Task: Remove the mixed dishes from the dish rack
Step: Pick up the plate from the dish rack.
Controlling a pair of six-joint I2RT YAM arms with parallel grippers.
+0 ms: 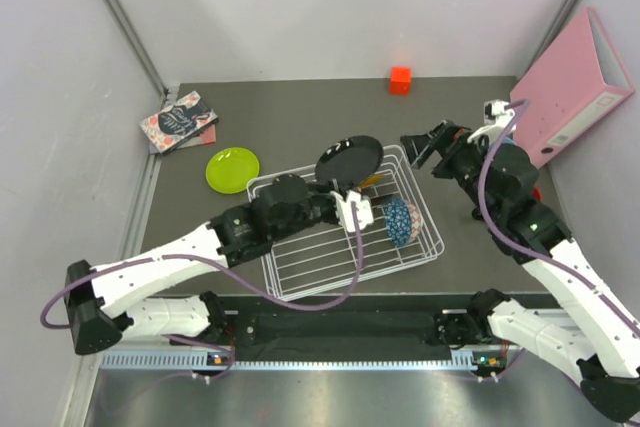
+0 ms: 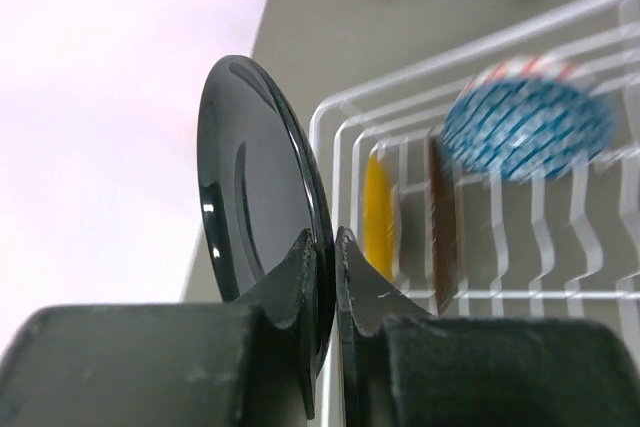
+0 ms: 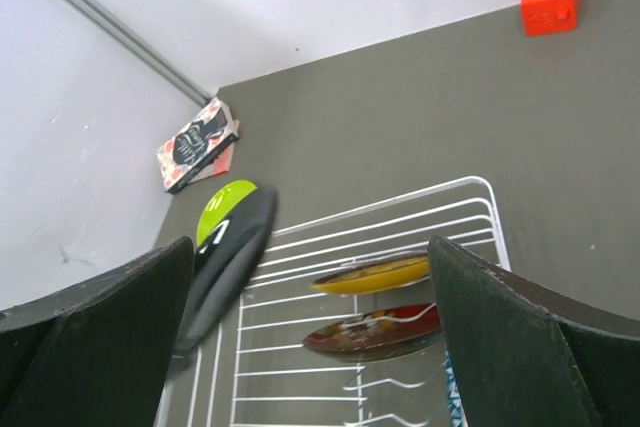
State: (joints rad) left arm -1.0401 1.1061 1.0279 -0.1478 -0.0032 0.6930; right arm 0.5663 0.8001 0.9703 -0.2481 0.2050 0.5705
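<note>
Black plate (image 2: pixel 255 217): on edge, rim pinched between left jaws. Yellow plate (image 2: pixel 378 212), reddish plate (image 2: pixel 440 227): upright in rack (image 2: pixel 540 292), just beyond jaws. Blue bowl (image 2: pixel 528 127): on side, farther. Lime plate (image 1: pixel 232 169): flat, outside rack.

No words can be read here. The book (image 1: pixel 180 119) has writing on its cover, too small to read.
</note>
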